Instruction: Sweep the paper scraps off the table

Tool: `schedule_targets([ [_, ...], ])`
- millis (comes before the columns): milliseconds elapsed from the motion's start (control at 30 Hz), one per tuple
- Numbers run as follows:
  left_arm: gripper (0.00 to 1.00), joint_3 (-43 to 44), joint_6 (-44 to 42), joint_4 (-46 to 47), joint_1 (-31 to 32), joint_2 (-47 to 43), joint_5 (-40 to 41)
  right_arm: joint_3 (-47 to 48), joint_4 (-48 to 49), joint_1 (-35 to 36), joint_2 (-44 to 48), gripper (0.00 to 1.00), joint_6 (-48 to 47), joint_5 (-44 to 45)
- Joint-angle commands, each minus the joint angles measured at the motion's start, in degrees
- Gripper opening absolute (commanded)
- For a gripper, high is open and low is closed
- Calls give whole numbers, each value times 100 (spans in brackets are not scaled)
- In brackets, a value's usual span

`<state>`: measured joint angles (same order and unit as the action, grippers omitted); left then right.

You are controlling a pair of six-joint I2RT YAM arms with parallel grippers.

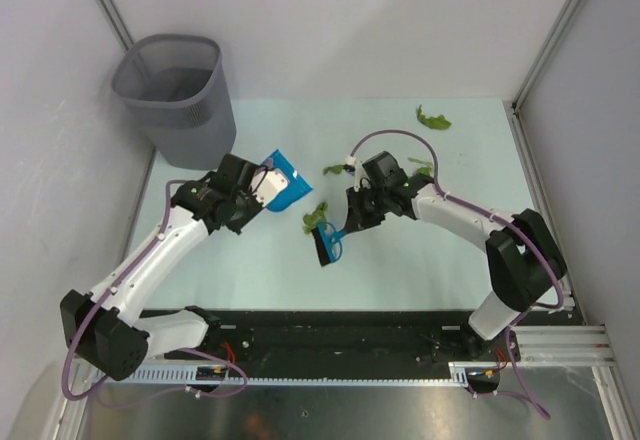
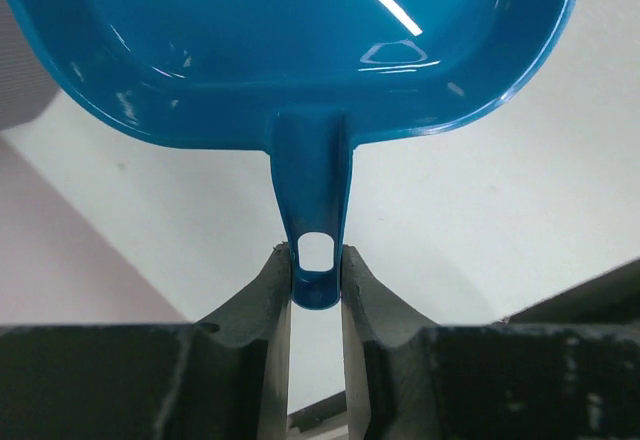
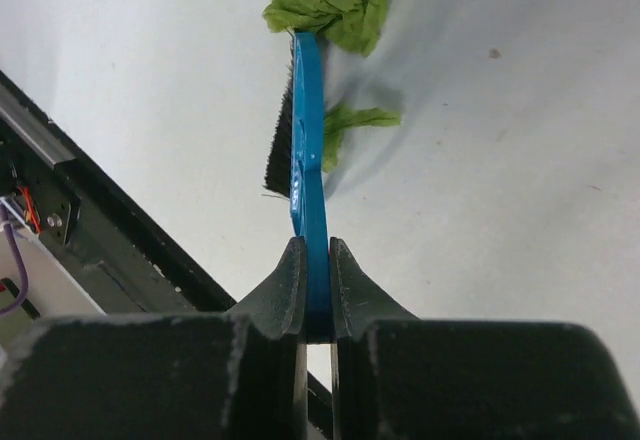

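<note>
Scraps [image 1: 317, 216] lying scattered on the table [image 1: 450, 260]; biggest clump sitting mid-table, touching the far end of the brush [image 1: 329, 244]; one piece [image 1: 433, 118] lying well apart near the far edge; two more [image 1: 335, 169] resting near the right arm's wrist (one partly hidden by cabling).

Right gripper [image 3: 317, 260] clamping the brush handle edge-on, both fingers pressing flat on the blue plastic; bristles facing left in the wrist view, and whether they are touching the table cannot be told; a crumpled clump [image 3: 330, 5] bunching at the brush tip; a smaller piece [image 3: 350, 120] lying just beside the brush's right face.

Left gripper [image 2: 316, 270] pinching the dustpan [image 2: 300, 30] by the end of its handle, fingers pressing on either side of the hanging hole; dustpan sitting left of the mid-table clump, apart from it.

Bin [image 1: 180, 90] standing by the far-left corner, to the left of the dustpan and farther back.
</note>
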<state>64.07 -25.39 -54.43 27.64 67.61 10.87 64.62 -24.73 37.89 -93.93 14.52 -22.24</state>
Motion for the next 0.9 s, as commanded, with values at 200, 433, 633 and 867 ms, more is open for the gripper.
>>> schedule_targets([
  [200,0,-632,-106,-252,-460,216,-1570,165,-717,-317,1297,0,-266,387],
  [433,0,-1379,-423,-261,-514,752,-1484,428,-1139,-352,2080,0,-213,940],
  [633,5,-1530,-450,-77,-505,1192,-1096,437,-1280,-352,2248,0,-231,1116],
  [867,55,-1652,-678,512,-523,1342,-1034,437,-1324,-352,2274,0,-266,1117],
])
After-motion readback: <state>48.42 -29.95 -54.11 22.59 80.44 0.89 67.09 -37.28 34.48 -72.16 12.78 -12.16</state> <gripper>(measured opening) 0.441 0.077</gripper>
